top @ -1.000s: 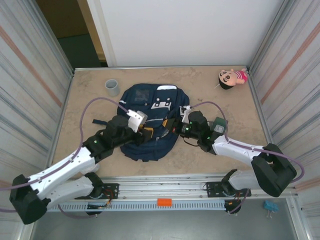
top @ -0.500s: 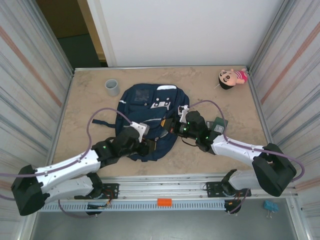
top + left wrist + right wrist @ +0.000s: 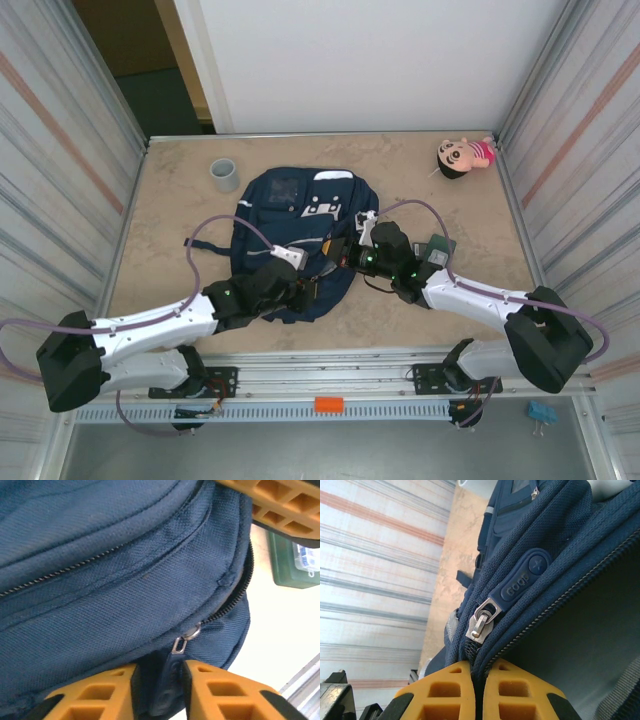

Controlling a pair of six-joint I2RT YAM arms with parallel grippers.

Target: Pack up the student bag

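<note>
On the left, a grey cup point(image 3: 224, 174) stands at the back of the table point(image 3: 160, 200). Next comes the left gripper point(image 3: 159, 679), closing on the dark zip pull point(image 3: 167, 672) at the near edge of the student bag point(image 3: 300, 200), which lies flat mid-table. The right gripper point(image 3: 476, 680) squeezes the bag's rim beside another zip tab point(image 3: 520, 582). Far right lies a doll point(image 3: 463, 155). I think they are opening the bag. Next, the left should tug the zip along while the right holds firm.
</note>
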